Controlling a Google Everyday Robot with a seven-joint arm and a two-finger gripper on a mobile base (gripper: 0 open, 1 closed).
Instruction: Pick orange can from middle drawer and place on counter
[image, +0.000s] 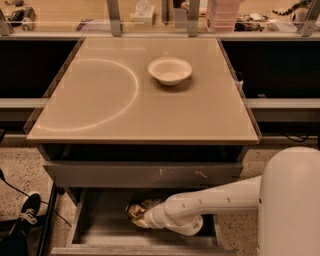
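The orange can (133, 209) lies in the open middle drawer (98, 236), at the back left of its dark floor. My white arm reaches in from the right. My gripper (142, 220) is inside the drawer, right against the can's right side. The can's far side is clear of the drawer front above it. The beige counter (150, 112) with its white arc mark is above.
A white bowl (170, 70) stands on the counter at the back, right of centre. A grey drawer front with white scuffs (145, 174) overhangs the open drawer. My white body (292, 200) fills the lower right. A black shoe (27, 212) is on the floor at the left.
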